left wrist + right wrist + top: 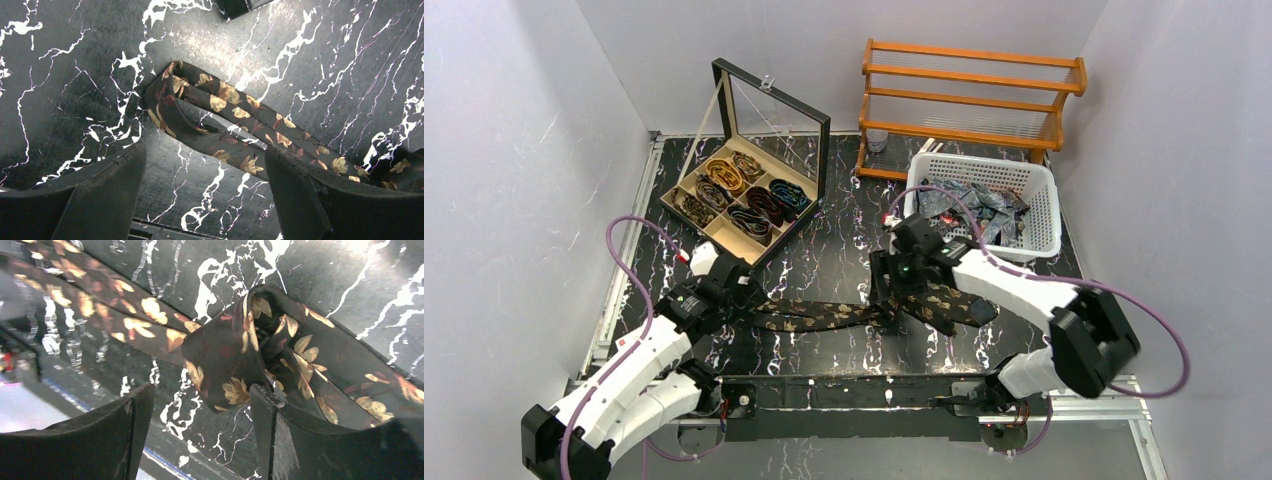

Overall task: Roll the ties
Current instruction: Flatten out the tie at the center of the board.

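The left claw [200, 160] and the right claw [202, 395] stand spread over the dark tie [824, 315]. For a tight roll, it seems best to pinch its folded end [162, 97] squarely first.

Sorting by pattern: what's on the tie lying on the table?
Tie: dark, gold leaves; left wrist view.

Robot lab cell, plain white panels [534, 150] boxing in a black marbled worktop [844, 270], left arm [639, 365] and right arm [1014, 285] bolted to a base rail [844, 400] (purple cables [610, 243] looping).
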